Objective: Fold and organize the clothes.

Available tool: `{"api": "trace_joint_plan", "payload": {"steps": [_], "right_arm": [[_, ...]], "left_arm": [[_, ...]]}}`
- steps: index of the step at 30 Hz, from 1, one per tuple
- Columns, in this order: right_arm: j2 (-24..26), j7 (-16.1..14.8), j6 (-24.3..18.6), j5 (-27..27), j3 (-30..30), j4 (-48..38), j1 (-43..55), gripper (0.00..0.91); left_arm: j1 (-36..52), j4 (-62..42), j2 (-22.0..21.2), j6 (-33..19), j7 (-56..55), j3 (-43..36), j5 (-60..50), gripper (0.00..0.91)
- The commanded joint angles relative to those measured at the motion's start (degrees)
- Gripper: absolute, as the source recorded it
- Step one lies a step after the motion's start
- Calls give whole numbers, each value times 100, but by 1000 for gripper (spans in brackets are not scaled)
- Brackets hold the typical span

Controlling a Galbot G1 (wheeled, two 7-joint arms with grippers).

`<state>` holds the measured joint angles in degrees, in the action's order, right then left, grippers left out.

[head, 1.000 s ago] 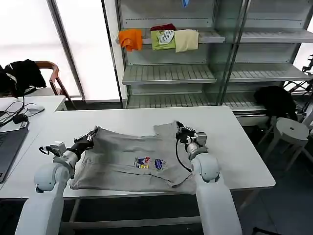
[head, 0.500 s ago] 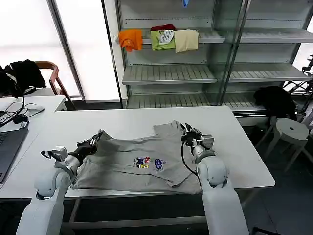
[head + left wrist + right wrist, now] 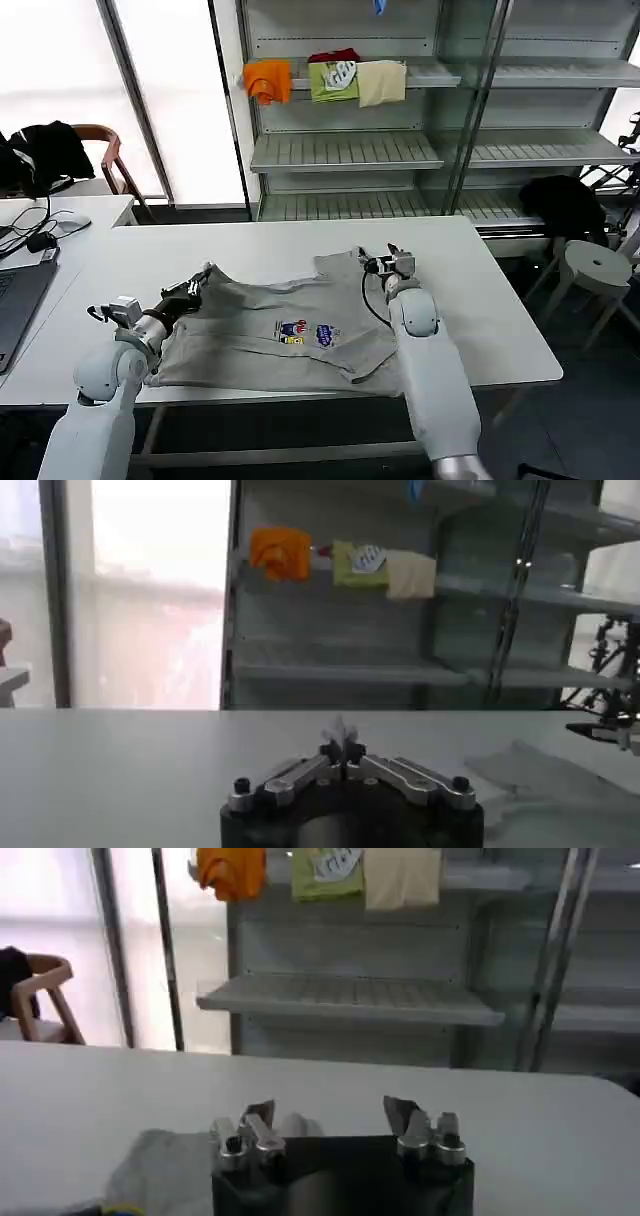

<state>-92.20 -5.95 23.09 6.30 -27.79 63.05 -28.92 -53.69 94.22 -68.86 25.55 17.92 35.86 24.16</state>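
The T-shirt [image 3: 285, 325] lies print-up across the near half of the table [image 3: 500, 300], partly spread, with its far edge rumpled between the two arms. The left gripper [image 3: 196, 285] sits at the shirt's far left corner; in the left wrist view its fingertips [image 3: 340, 742] are pressed together with a peak of pale cloth caught between them, so it is pinching the shirt there. The corner is lifted slightly, which I judge to be a hold for drawing that side flat or starting a fold.

The right gripper [image 3: 382, 262] is at the shirt's far right corner, by the raised sleeve. In the right wrist view its fingers [image 3: 255, 1123] stand spread apart with cloth lying just beneath them, nothing pinched. I judge it is positioned to take that corner as the matching hold.

Against the frame one second ago: the right gripper has moved farther from the robot, toward the table's far side, and its forearm now lies straighter over the shirt's right edge. The left gripper has shifted slightly right, and the shirt's left corner has drawn inward with it. The print sits in much the same spot.
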Motion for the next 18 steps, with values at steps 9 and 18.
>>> {"api": "trace_joint_plan", "payload": {"steps": [9, 18], "right_arm": [[-280, -568, -128, 349, -62, -961, 262, 0], [-280, -638, -78, 247, -70, -725, 63, 0]], "left_arm": [[118, -165, -18, -37, 38, -50, -45, 0], [83, -153, -7, -91, 62, -42, -26, 0]]}}
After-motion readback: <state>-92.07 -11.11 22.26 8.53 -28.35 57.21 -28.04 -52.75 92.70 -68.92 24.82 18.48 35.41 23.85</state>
